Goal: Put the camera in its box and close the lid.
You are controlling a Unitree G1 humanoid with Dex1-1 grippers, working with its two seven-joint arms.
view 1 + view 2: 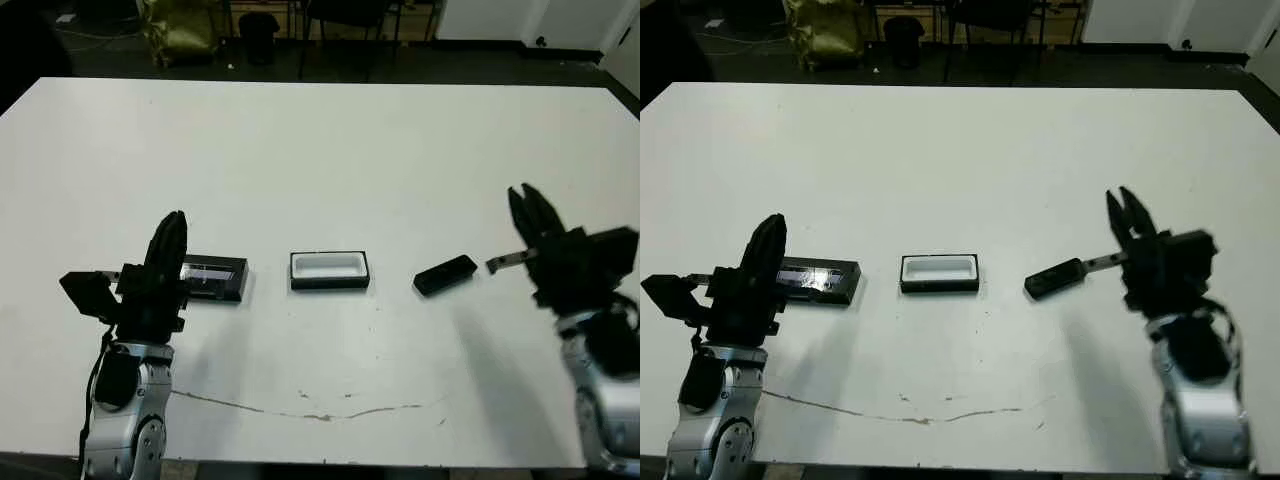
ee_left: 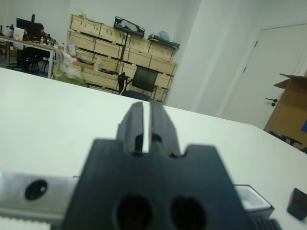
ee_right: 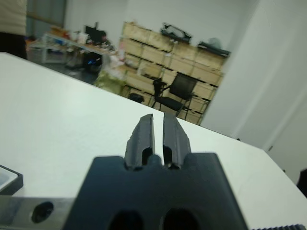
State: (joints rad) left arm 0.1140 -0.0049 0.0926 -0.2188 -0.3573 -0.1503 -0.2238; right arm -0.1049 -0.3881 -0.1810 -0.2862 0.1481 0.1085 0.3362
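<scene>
The box [image 1: 329, 270], a shallow black tray with a white lining, lies open at the table's middle front. Left of it lies the lid [image 1: 215, 280], a flat black panel with a glossy stripe; its left end is hidden behind my left gripper [image 1: 176, 217]. That gripper hovers above the lid's left end, shut and holding nothing. To the right of the box, the camera [image 1: 445, 275], a slim black bar, rests at an angle on the table. My right gripper [image 1: 522, 190] is right of the camera, apart from it, shut and holding nothing.
A thin dark crack line [image 1: 300, 412] runs along the white table [image 1: 330, 150] near its front edge. Beyond the far edge stand chairs and a yellow-green bag [image 1: 180, 30]. Shelves of boxes [image 2: 120, 52] line the room's wall.
</scene>
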